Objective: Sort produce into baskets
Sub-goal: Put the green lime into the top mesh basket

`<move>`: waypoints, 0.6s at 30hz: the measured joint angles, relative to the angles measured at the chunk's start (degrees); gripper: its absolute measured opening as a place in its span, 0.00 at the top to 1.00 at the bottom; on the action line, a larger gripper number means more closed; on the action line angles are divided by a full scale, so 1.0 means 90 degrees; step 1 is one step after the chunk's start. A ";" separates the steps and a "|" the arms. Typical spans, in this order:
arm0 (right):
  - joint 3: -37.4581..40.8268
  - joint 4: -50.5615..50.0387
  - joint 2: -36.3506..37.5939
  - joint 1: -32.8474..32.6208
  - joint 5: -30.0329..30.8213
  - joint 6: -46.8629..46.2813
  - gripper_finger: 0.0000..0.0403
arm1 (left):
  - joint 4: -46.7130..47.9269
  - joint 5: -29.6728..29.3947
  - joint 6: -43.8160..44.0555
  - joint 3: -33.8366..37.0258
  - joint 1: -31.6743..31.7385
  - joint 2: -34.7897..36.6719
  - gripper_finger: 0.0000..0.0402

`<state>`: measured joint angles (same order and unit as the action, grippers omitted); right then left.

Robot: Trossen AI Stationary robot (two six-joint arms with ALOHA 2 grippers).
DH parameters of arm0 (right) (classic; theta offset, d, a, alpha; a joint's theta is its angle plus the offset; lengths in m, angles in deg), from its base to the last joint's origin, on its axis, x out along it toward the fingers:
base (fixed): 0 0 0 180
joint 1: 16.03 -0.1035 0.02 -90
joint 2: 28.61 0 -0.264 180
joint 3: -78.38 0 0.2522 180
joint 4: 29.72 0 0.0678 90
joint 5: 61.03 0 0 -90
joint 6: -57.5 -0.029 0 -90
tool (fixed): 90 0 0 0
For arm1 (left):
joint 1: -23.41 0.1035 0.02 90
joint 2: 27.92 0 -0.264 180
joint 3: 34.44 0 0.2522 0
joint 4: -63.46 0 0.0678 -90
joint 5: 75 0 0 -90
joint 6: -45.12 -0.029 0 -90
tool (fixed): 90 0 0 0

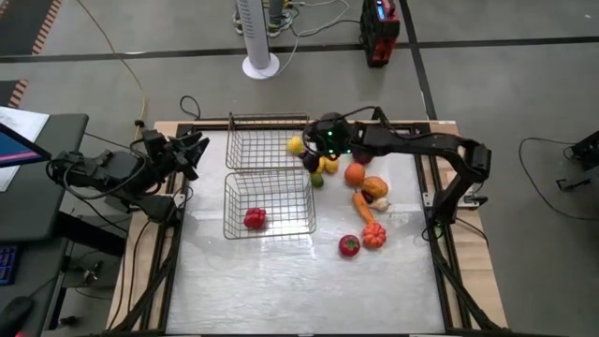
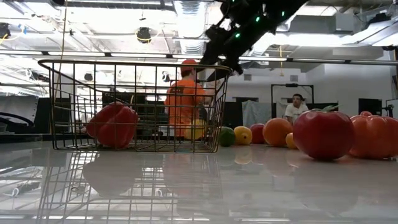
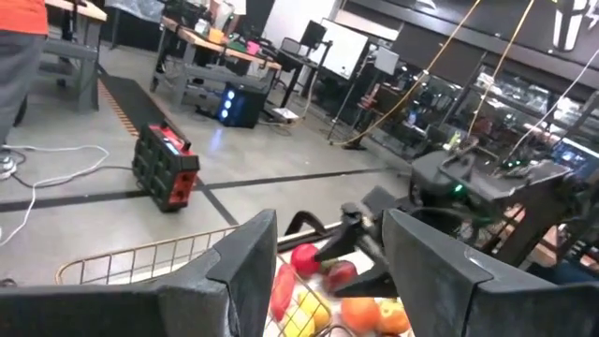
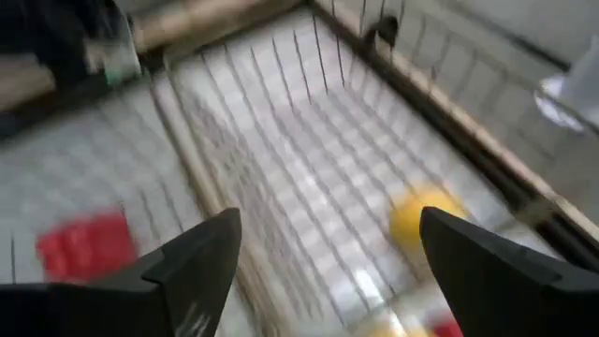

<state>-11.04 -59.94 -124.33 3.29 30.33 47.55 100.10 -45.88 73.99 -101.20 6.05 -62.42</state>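
1. Table (image 1: pixel 281 290): pale, glossy top inside a wooden frame; both arms reach in from the sides.
2. Far basket (image 1: pixel 267 142): silver wire mesh, set at the back of the table. One yellow fruit (image 1: pixel 296 145) lies at its right end; the right wrist view shows the same piece (image 4: pixel 423 217) on the mesh floor.
3. Near basket (image 1: pixel 270 206): matching mesh, just in front of the far one. It holds one red pepper (image 1: pixel 255 219) in its front left part; the low view shows the pepper (image 2: pixel 113 125) resting on the basket floor.
4. Right gripper (image 1: pixel 321 139): hangs above the right end of the far basket, over the yellow fruit. Fingers (image 4: pixel 192 271) stand wide apart with nothing between them.
5. Left gripper (image 1: pixel 194 153): waits at the table's left edge, beside the baskets. Fingers (image 3: pixel 239 271) stand apart, holding nothing.
6. Loose produce, right of the baskets, all on the table:
   - a small cluster of yellow, green and dark pieces (image 1: pixel 320 167) just beside the baskets;
   - an orange (image 1: pixel 355 174);
   - a carrot (image 1: pixel 362 206);
   - a small orange pumpkin-like piece (image 1: pixel 374 235);
   - a red tomato (image 1: pixel 349 245), nearest the front.
7. Room beyond: a person in an orange top (image 2: pixel 185 99) stands behind the table; another person (image 2: pixel 296 107) sits farther back.
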 joint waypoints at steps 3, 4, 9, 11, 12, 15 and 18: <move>-0.0141 -0.1080 0.0243 -0.0031 0.0175 0.0148 0.13 | 0.0001 0.0042 -0.0009 0.0000 0.0000 0.0002 0.55; -0.0097 -0.1355 0.0325 -0.0053 0.0180 0.0159 0.14 | 0.0001 0.0076 -0.0005 0.0000 0.0000 0.0002 0.55; 0.0831 -0.1456 0.0746 -0.0334 0.0256 0.0063 0.20 | 0.0001 0.0259 0.0152 0.0000 0.0000 0.0000 0.55; 0.1467 -0.0971 0.0822 -0.0486 0.0328 -0.0158 0.21 | 0.0001 0.0352 0.0231 0.0000 0.0000 0.0002 0.55; 0.1807 -0.0641 0.0832 -0.0551 0.0326 -0.0278 0.22 | 0.0001 0.0394 0.0255 0.0000 0.0000 0.0001 0.55; 0.2442 0.0351 0.0818 -0.0704 0.0326 -0.0558 0.23 | -0.0001 0.0413 0.0309 0.0000 0.0000 0.0000 0.55; 0.2751 0.0811 0.0708 -0.0744 0.0436 -0.0554 0.23 | 0.0000 0.0414 0.0420 0.0000 0.0000 0.0002 0.55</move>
<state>13.72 -52.64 -117.96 -3.41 34.25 42.56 100.11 -42.16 77.77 -101.20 6.05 -62.40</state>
